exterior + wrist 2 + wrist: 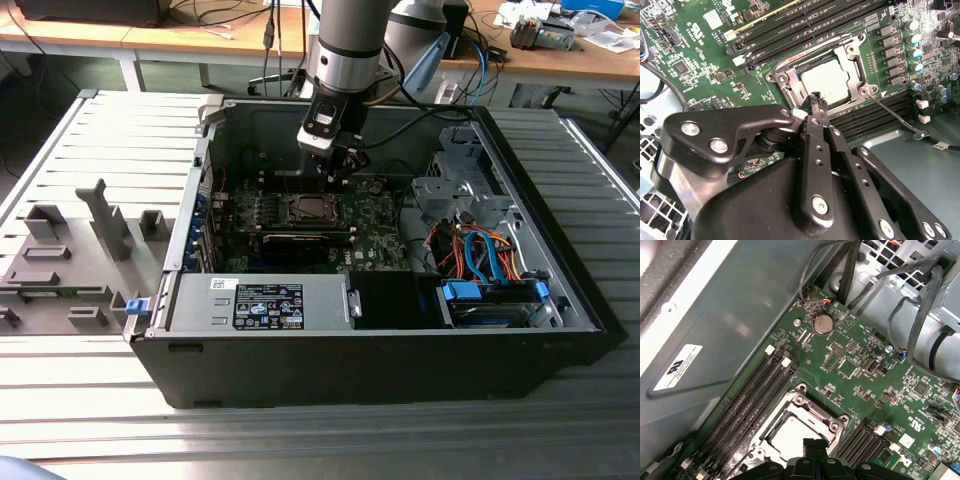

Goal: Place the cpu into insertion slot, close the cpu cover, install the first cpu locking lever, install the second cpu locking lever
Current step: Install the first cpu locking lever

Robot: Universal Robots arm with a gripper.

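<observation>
CPU (826,82) is seated, cpu cover (854,60) down to pin it; gripper (817,102) is pinched closed into a poking tip, maybe touching the cover's edge.

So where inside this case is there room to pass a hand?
Bare black patch between grey power supply box and blue drive bay; plain grey metal panel beside long black memory slots. Crowded: end effector at the silver-framed socket, orange and blue cables.

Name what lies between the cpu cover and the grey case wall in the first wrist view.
Long black memory slots lie between the cpu cover and the grey case wall, in the first wrist view.
</observation>
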